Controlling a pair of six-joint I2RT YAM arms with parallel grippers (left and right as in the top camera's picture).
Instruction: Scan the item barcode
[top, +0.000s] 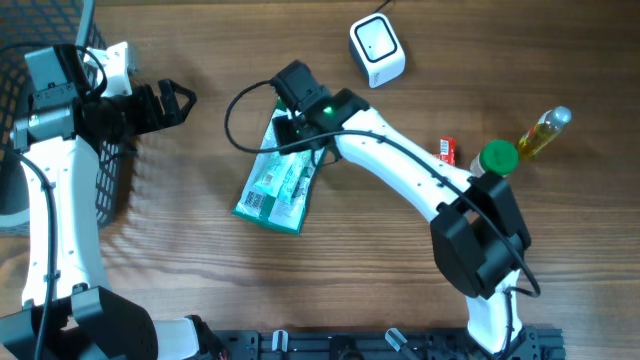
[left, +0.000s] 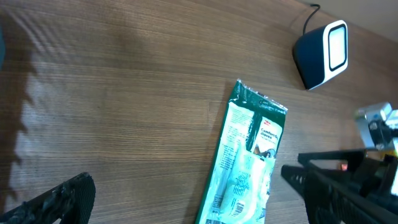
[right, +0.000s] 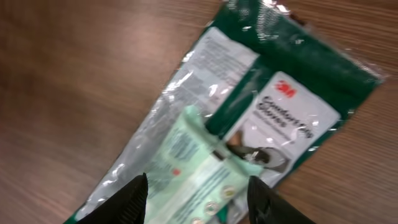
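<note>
We see the flat green plastic packet of gloves (top: 275, 190) lying face up on the brown wooden table (top: 380, 290), near the middle, its long side tilted. The right gripper (right: 198, 200) hangs just over the packet's upper end. Its two black fingers (right: 134, 199) stand partly spread, with the packet passing below the gap and nothing pinched between them. The left gripper (top: 180, 103) sits well apart at the left, beside the blue-grey plastic basket (top: 112, 185), its jaws spread wide and holding nothing. The white cube-shaped barcode scanner (top: 377, 50) stands beyond the packet, near the table's far edge. At the right we see a green-capped bottle (top: 497, 158), a yellow bottle (top: 543, 133) and a small red item (top: 448, 150).
</note>
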